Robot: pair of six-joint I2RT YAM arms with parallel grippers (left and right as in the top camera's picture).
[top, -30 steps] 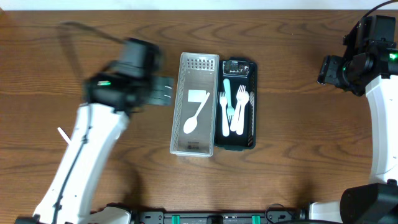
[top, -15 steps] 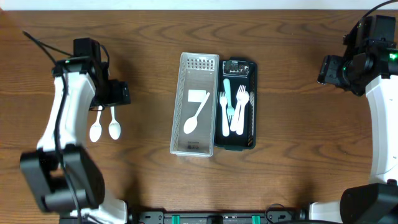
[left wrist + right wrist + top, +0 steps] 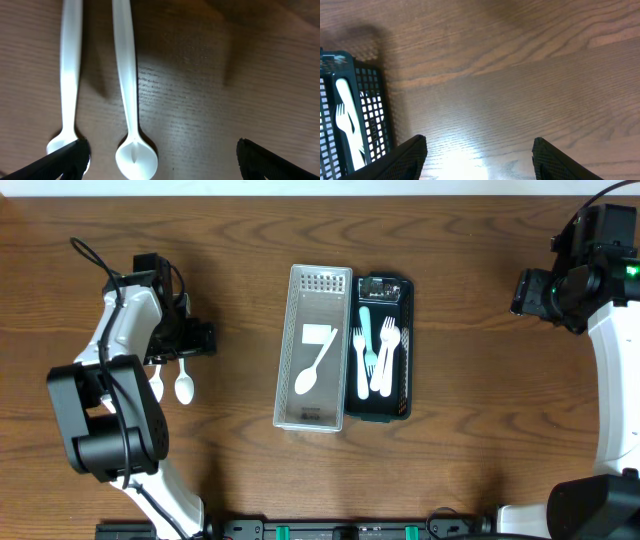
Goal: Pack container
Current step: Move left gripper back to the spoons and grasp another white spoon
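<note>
Two white plastic spoons (image 3: 184,384) lie side by side on the wood at the far left, bowls toward the front edge. My left gripper (image 3: 180,352) hangs open just above them. In the left wrist view the right-hand spoon (image 3: 131,110) has its bowl between the fingers (image 3: 67,159), and the other spoon (image 3: 70,75) runs along the left finger. The white slotted container (image 3: 290,320) holds one white spoon (image 3: 312,370). Beside it the black basket (image 3: 407,350) holds white forks (image 3: 385,355) and a pale teal utensil (image 3: 364,330). My right gripper (image 3: 480,160) is open over bare wood.
The two containers stand touching at the table's middle. The black basket's mesh wall (image 3: 375,115) shows at the left of the right wrist view. The right arm (image 3: 575,275) is raised at the far right edge. The left arm's cable (image 3: 95,260) loops above it.
My left arm swung from beside the white container out to the far left and settled over the two spoons, its jaws opening a little wider. The right arm has not moved.
</note>
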